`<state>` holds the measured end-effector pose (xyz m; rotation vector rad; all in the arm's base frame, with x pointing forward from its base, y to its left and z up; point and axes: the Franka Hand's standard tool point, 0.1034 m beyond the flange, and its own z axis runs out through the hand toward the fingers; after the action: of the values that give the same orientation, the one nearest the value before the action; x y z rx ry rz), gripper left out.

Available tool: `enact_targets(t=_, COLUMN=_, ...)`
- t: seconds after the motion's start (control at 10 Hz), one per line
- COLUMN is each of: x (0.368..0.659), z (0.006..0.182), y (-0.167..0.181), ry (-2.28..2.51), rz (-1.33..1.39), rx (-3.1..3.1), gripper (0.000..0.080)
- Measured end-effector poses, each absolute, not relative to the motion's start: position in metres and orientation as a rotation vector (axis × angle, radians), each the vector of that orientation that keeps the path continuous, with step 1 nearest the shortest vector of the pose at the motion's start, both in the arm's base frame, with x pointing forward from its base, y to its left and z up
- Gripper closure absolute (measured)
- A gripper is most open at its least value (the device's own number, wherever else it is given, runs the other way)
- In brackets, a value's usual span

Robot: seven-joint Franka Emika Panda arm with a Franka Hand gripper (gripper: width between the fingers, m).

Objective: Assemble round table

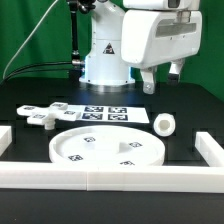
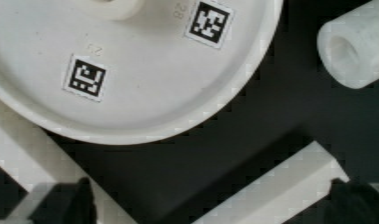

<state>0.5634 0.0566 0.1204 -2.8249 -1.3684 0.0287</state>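
The big round rimmed disc (image 1: 108, 150) lies flat on the black table near the front; it fills much of the wrist view (image 2: 133, 70), with two square tags showing. The short thick cylinder leg (image 1: 163, 124) lies to the exterior view's right of the disc and shows in the wrist view (image 2: 355, 50) too. The cross-shaped foot piece (image 1: 40, 116) lies at the exterior view's left. My gripper (image 1: 162, 80) hangs high above the table at the front right, open and empty. In the wrist view its gripper (image 2: 207, 205) holds nothing between the dark fingertips (image 2: 61, 202).
The marker board (image 1: 100, 113) lies flat behind the disc. Long white border rails run along the front (image 1: 110, 180), the left (image 1: 5, 135) and the right (image 1: 208, 150); one crosses the wrist view (image 2: 257, 185). The robot base (image 1: 105, 60) stands at the back.
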Motion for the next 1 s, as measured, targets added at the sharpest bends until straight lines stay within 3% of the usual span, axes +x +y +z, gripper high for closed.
enact_targets(t=0.4, x=0.562, z=0.119, y=0.056, ry=-1.367, rz=0.031, rx=-2.826, gripper=0.015)
enact_targets(t=0.7, x=0.544, z=0.089, y=0.021, ry=-1.459, rz=0.014, rx=-2.773, gripper=0.015)
enact_targets(t=1.0, x=0.55, z=0.059, y=-0.007, ry=-1.511, rz=-0.001, rx=-2.739, gripper=0.015)
